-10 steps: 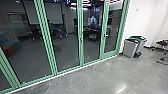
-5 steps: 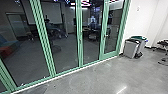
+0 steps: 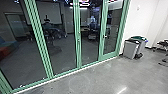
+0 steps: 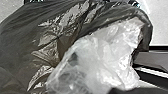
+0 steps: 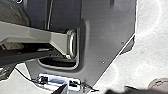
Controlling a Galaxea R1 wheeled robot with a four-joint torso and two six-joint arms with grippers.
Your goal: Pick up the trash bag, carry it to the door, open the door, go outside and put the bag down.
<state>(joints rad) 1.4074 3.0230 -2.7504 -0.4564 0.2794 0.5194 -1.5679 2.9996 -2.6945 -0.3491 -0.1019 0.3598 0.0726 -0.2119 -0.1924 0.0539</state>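
Left wrist view presents the trash bag [image 4: 22, 47] as dark, glossy and creased, translucent whitish plastic [image 4: 107, 55] against it; left and right grip states cannot be determined.

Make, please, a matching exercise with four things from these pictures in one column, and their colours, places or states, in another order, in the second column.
1. Trash bag
2. Floor
3. Glass wall's frames
4. Bins

A. Green
B. Upright, by the white wall
C. Dark, wrinkled plastic
D. Grey, with a bright streak

Pairs: 1-C, 2-D, 3-A, 4-B
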